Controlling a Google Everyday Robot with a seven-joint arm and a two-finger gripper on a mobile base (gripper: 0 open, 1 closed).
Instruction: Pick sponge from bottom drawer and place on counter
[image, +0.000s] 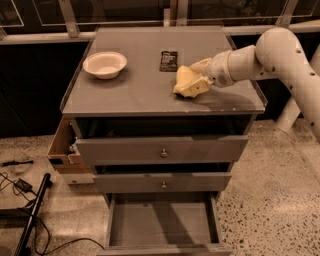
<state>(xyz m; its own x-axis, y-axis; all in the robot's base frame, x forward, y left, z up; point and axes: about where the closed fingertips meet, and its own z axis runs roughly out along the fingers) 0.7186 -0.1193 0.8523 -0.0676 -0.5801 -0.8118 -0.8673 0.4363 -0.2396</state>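
The pale-yellow sponge (186, 83) is over the right middle of the grey counter (135, 92), low against its surface; I cannot tell whether it rests on it. My gripper (199, 77) reaches in from the right on the white arm and is opening at the sponge's right side. The bottom drawer (162, 223) stands pulled out at the foot of the cabinet, and its flat grey floor is bare.
A white bowl (104, 64) sits on the counter's left rear and a black rectangular packet (168, 60) lies just behind the sponge. Two wider drawer fronts with knobs (163, 153) are slightly open. A wooden side box (62, 147) sticks out at the left. Cables (25, 220) lie on the floor.
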